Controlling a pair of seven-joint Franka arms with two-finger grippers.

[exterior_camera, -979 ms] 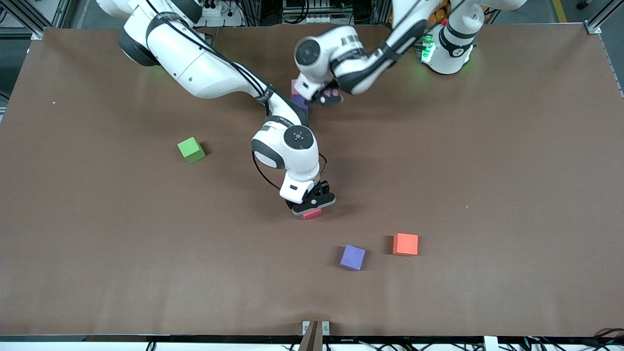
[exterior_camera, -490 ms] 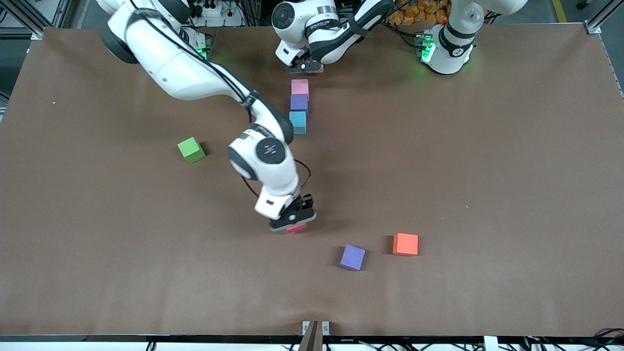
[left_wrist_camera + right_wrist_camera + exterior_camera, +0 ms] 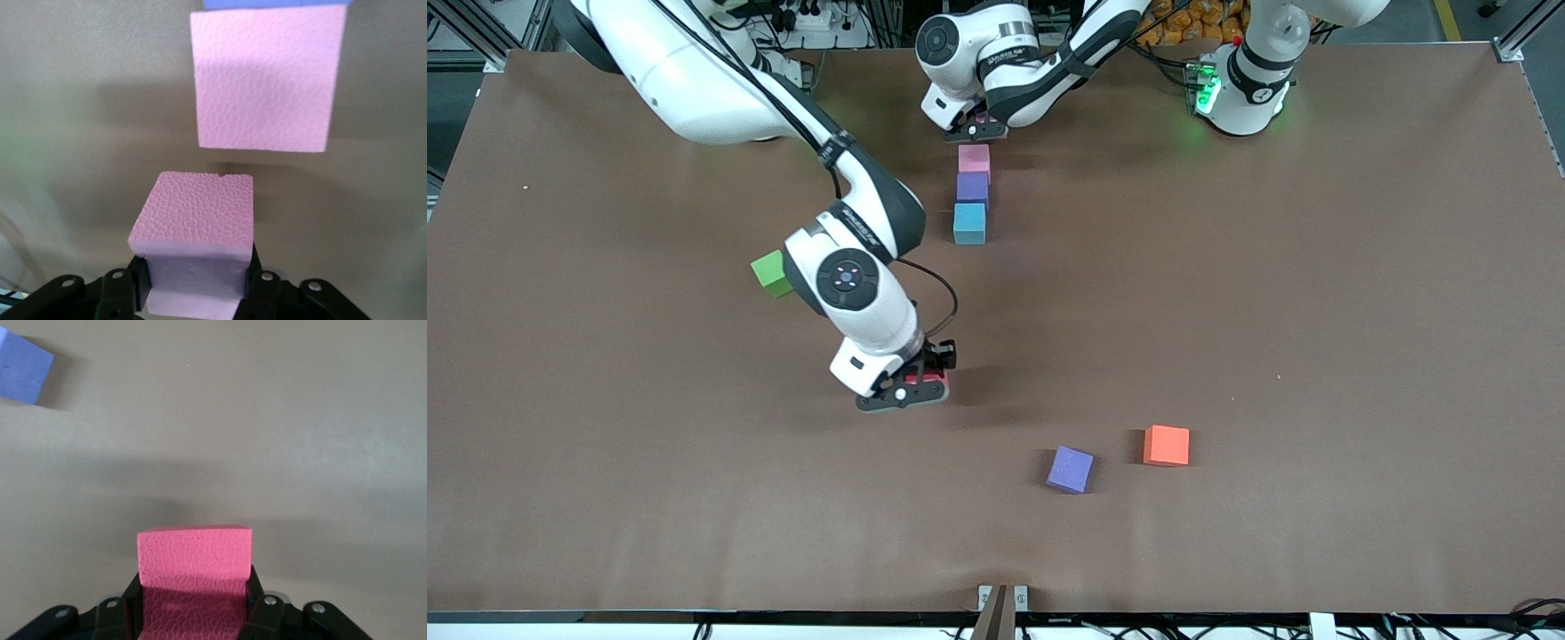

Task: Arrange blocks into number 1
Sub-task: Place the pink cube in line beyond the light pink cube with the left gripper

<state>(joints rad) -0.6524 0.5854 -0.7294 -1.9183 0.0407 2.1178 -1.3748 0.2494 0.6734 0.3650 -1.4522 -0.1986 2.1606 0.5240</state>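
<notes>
We are looking at a wide brown table (image 3: 1316, 311) filling the frame. The right arm (image 3: 720, 89) is reaching down from the upper left of the front view to the centre, and its right gripper (image 3: 911, 388) is pinching the crimson red block (image 3: 195, 560) well above bare table, the fingers pressed against the block's two sides. The left arm (image 3: 1049, 62) is bending across the top centre, and its left gripper (image 3: 976, 129) is clamping a light pink block (image 3: 195, 233) between its fingers at the very top of the frame, over the table just above the column of blocks.

That column is sitting in the upper middle of the front view: a second light pink block (image 3: 974, 159) at the top, an indigo-purple block (image 3: 972, 188) touching it below, and the teal-blue block (image 3: 969, 222) at the bottom end.

In the lower middle of the frame we are seeing a loose purple cube (image 3: 1070, 468) turned askew, and the orange cube (image 3: 1167, 444) just beside it. The green cube (image 3: 769, 274) is lying at centre left, partly covered by the right arm's wrist.
</notes>
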